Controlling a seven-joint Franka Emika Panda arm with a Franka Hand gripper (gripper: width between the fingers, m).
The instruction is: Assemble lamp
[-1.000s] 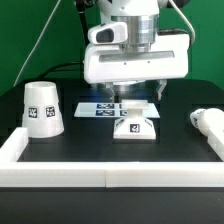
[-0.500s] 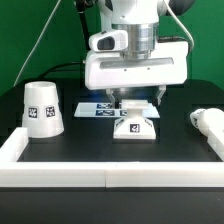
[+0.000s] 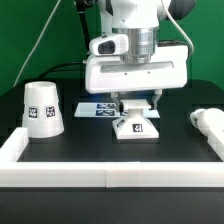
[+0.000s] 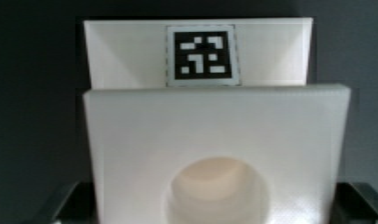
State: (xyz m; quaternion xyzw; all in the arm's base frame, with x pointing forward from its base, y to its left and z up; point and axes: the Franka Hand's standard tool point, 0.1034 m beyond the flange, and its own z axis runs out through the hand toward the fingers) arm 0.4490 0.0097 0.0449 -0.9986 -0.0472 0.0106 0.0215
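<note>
The square stepped lamp base [image 3: 137,127] stands on the black table in the middle, slightly turned, with its tag facing front. My gripper [image 3: 137,103] is directly above it, its fingers down along the base's two sides and shut on it. In the wrist view the base [image 4: 212,130] fills the picture, with a dark finger [image 4: 61,205] against each side. The cone shade [image 3: 42,108] stands at the exterior view's left. The rounded bulb [image 3: 208,122] lies at the exterior view's right, near the wall.
The marker board [image 3: 97,108] lies flat just behind the base, partly under the gripper. A low white wall [image 3: 110,175] runs along the front and both sides of the black table.
My gripper has come down slightly, and the base has turned a little.
</note>
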